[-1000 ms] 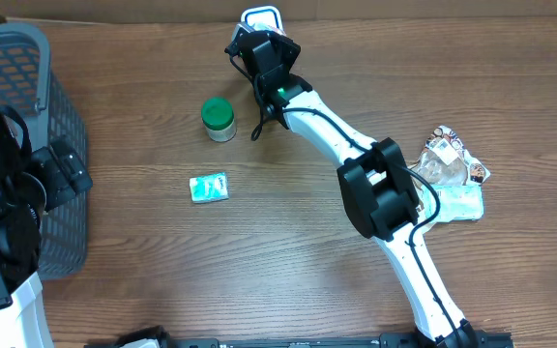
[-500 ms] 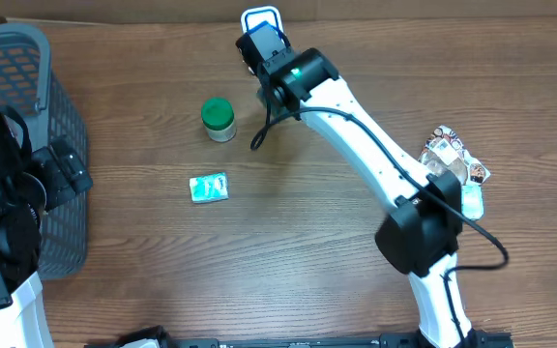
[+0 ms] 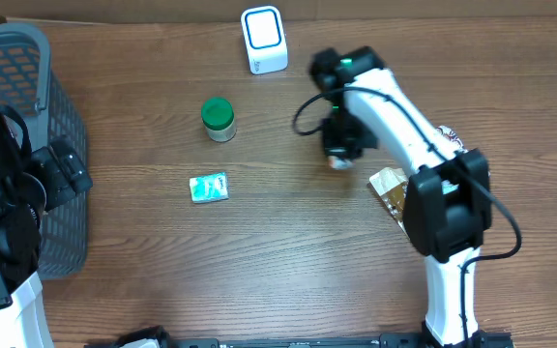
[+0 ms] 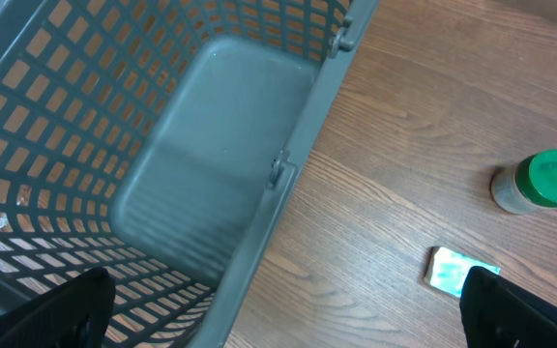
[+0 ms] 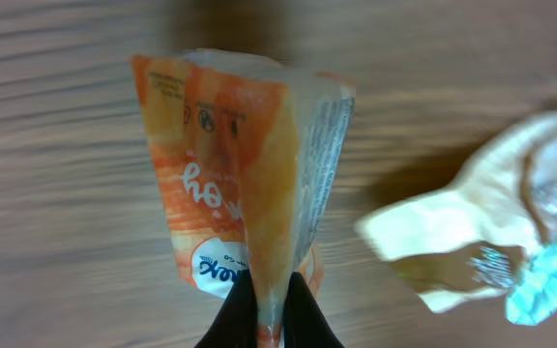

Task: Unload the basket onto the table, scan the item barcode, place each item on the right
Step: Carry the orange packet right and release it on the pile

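Overhead: right gripper [image 3: 337,155] is closed on the orange pouch [image 3: 337,162]. It sits mid-table, right of centre, well apart from the scanner [image 3: 264,39] at the far edge. Count: one scanner, one green-lid jar [image 3: 218,118], one teal sachet [image 3: 208,187], one basket [image 3: 27,58] far left. The wrapper pile [image 3: 387,184] on the right is half hidden under the arm; at least two, exact count not readable

Left wrist: left gripper [image 4: 283,285] is spread wide with nothing in it, over the basket's near-side rim. Same single jar and single sachet sit to its right

Right wrist: one pouch, fingertips [image 5: 235,314] pinching its lower seam, body creased into a wedge. I'd judge it thin film: very light, floppy, slick, not fragile, but it won't hold a flat face unaided. The seam is the sensible hold, since it's the stiffest part and keeps the fingers off the print. No barcode visible on this face, and the crease or glare could hide it. Beside it: one cream wrapper [image 5: 453,232], one teal edge [image 5: 549,280]
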`<state>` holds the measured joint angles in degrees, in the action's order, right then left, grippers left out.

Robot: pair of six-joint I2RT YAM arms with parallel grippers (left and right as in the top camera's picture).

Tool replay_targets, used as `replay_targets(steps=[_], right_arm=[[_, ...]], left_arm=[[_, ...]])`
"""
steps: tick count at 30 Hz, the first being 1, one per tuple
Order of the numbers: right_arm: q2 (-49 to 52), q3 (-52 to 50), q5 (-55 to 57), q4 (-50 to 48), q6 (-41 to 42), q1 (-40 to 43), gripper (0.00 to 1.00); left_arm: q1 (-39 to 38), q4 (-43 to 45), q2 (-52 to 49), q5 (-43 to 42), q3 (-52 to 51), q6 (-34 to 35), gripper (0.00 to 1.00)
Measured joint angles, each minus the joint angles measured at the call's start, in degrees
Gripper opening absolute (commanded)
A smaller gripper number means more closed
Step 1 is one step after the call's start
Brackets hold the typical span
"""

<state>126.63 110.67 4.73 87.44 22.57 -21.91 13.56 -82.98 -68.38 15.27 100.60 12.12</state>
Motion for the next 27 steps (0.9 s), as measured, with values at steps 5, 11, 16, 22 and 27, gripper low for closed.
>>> replay_targets(steps=[5,11,16,22,27], right_arm=[[0.2,-5.25,-1.29,-0.48,1.92,8.02,0.04],[0.31,-5.44,-7.23,-1.99,-0.15,13.73,0.04],[0.31,-5.42,-9.31,-2.49,-0.9,16.48,0.13],[0.31,-5.42,-10.08,-2.69,-1.14,21.49,0.51],[0.31,-5.42,-10.34,-0.33,-2.27,25.81,0.57]], left_arm=[[0.0,0.0,0.0,0.0,0.0,0.0,1.0],[0.0,0.0,0.0,0.0,0.0,0.0,1.0],[0.0,0.0,0.0,0.0,0.0,0.0,1.0],[0.0,0.0,0.0,0.0,0.0,0.0,1.0],[-0.02,0.0,0.0,0.0,0.0,0.0,1.0]])
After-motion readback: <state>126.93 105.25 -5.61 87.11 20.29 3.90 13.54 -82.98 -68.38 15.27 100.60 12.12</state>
